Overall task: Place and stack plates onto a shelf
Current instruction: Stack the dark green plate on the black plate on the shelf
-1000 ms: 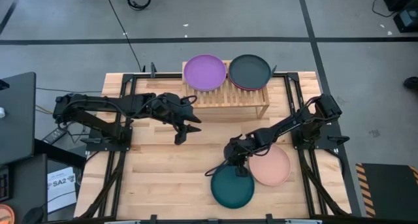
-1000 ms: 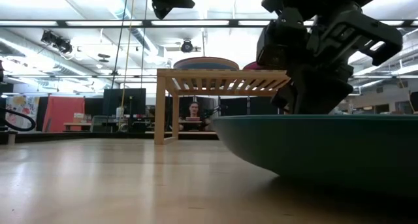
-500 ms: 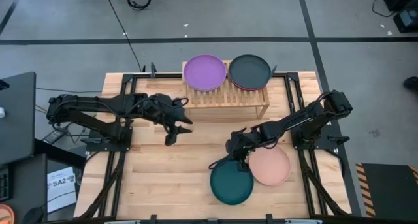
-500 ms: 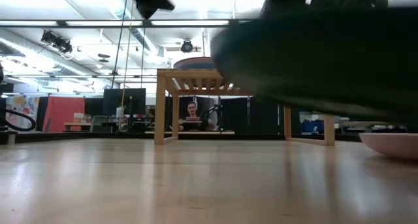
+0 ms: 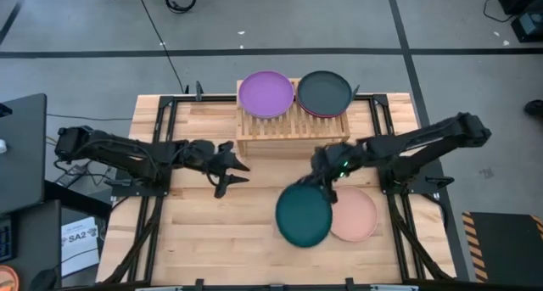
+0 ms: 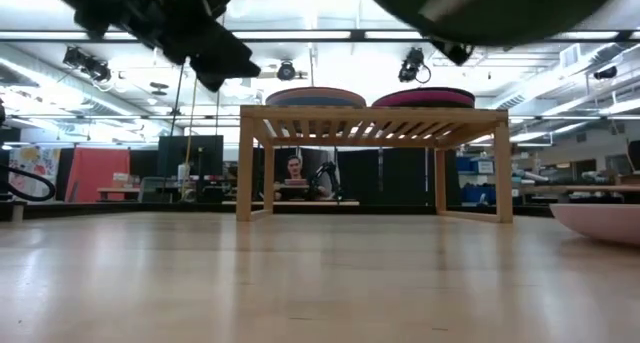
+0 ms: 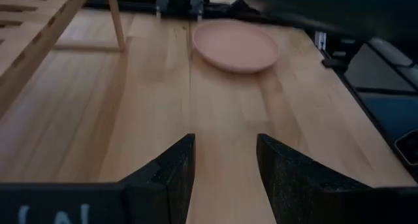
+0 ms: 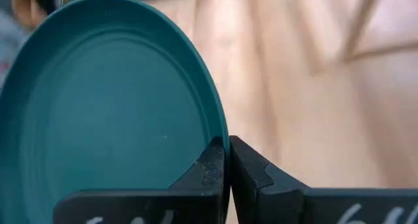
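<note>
Right end effector [image 5: 325, 186] is clamped on the rim of the dark teal plate [image 5: 304, 215], fingers pinched w/ the rim between them in the right wrist view [image 8: 98, 113]. The plate is lifted clear of the worktop [image 5: 221, 223]: in the low view its underside [image 6: 490, 8] hangs high, above shelf-top level. From above it sits roughly mid-worktop toward the front edge, overlapping the edge of the peach plate [image 5: 356, 215], which lies flat on the worktop nearer the right edge. Peach plate also seen in the left wrist view [image 7: 235, 46] and at the far right of the low view [image 6: 600, 223].

Shelf [image 5: 293, 130] stands at the worktop's back edge, about centre. On its slats: purple plate [image 5: 266, 93] on the left half, charcoal plate [image 5: 324, 91] on the right half w/ a magenta rim showing under it; low view shows that magenta plate [image 6: 425, 98] in the right-hand stack. The two stacks sit just beside each other, edges about touching.

Left end effector [image 5: 231, 174] hovers over the worktop left of centre, in front of the shelf's left end, fingers [image 7: 166, 178] apart and holding nothing. Well apart from the teal plate.

Low view: a person [image 6: 297, 170] shows in the room beyond, under the shelf.
</note>
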